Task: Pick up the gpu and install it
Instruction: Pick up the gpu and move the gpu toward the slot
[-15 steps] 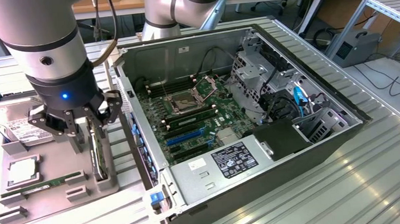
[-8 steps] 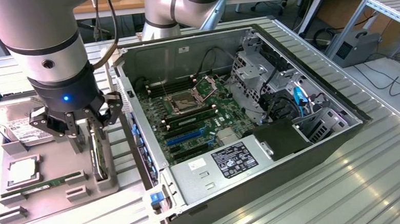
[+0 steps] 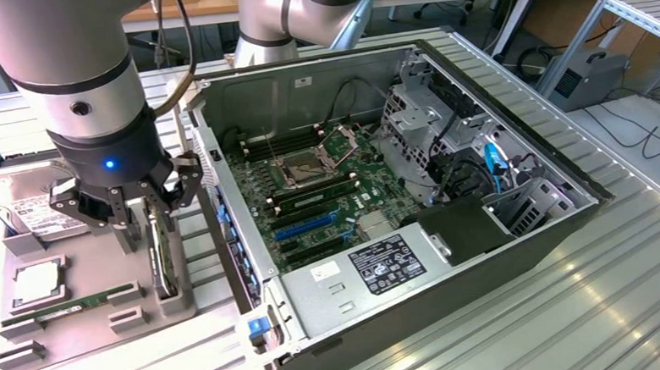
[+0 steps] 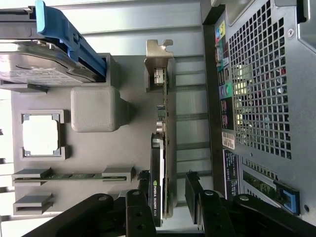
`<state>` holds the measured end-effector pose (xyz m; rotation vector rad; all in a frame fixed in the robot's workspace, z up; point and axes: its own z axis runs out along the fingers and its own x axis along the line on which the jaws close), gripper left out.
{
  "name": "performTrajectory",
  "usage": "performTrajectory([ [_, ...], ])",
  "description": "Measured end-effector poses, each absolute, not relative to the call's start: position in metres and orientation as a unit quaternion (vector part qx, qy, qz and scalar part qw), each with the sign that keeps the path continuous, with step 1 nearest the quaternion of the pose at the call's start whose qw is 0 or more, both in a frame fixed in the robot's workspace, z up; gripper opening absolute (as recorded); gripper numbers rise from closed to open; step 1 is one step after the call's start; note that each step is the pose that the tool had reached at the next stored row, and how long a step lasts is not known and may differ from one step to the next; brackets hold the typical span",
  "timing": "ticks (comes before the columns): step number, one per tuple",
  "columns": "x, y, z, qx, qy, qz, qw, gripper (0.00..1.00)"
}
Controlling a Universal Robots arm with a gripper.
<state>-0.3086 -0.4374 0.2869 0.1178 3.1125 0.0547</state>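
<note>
With jaws released and part open, straddling the thin dark-green gpu card with silver end bracket, one finger off each flat face. Stood on edge in a slot of the grey plastic holder tray, likely to keep both faces graspable. Beside that tray, black open computer case on ribbed metal bench.
</note>
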Motion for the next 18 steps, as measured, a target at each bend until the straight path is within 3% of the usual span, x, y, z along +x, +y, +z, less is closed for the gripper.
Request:
performTrajectory([
  [18,-0.3086,-0.4374,0.2827,0.038,0.999,0.018,0.013,0.42],
])
